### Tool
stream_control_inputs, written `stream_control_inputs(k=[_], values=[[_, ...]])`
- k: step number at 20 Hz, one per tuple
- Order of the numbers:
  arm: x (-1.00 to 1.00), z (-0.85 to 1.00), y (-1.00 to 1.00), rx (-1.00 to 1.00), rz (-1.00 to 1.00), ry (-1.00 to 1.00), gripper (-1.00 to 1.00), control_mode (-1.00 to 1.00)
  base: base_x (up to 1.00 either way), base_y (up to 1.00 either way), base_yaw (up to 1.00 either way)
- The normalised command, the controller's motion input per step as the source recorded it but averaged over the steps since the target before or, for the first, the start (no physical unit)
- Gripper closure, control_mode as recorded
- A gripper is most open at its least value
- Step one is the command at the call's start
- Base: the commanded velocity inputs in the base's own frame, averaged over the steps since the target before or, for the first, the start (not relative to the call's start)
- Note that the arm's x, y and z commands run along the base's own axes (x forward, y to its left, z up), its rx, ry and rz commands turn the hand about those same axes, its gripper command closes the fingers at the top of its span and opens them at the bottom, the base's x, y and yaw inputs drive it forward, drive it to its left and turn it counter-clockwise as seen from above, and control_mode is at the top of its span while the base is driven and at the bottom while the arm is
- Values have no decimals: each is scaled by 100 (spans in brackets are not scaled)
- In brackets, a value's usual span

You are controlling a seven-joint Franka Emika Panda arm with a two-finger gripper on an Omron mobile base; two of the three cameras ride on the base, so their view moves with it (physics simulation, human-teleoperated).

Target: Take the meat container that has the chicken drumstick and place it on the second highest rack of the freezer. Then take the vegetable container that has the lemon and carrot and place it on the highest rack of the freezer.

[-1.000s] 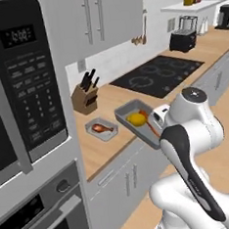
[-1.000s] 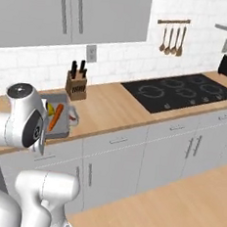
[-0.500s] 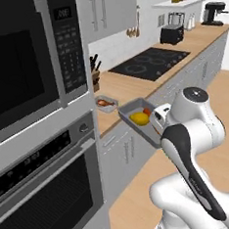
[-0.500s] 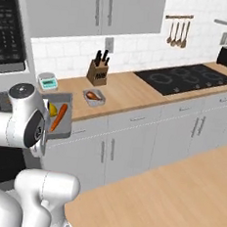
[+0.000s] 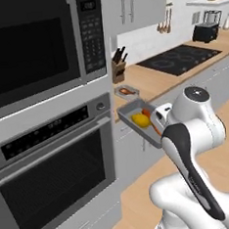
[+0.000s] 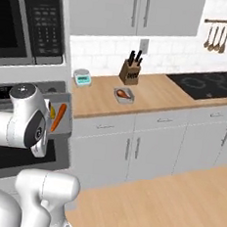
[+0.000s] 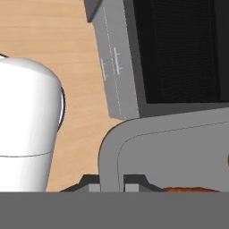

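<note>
Vegetable container [image 5: 142, 120] in tool's [image 7: 112, 183] grip

the vegetable container [image 5: 146, 124] is a shallow grey tray with rounded corners. it is in the air, in front of the built-in oven and beside the end of the desk, held at one rim. inside it lie a yellow lemon [image 5: 138, 119] and an orange carrot [image 6: 58, 117] (in the left base view the carrot is partly hidden). the tray looks roughly level. the meat container [image 6: 124, 95] is a smaller grey tray of the same kind. it rests flat on the wooden desk, just in front of the knife block, with a brown chicken drumstick [image 6: 123, 93] inside.
</note>
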Motion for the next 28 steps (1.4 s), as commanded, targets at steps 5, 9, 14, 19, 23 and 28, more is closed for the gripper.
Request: stream_control_inputs(k=[5,9,14,19,23,28], values=[[0,0,0,0,0,0,100,100,-43,41,32],[0,0,0,0,0,0,100,100,-60,74,19],[0,0,0,0,0,0,100,100,-95,76,13],[0,0,0,0,0,0,100,100,-41,93,6],[0,0,0,0,0,0,100,100,-36,74,0],[0,0,0,0,0,0,100,100,-70,58,0]])
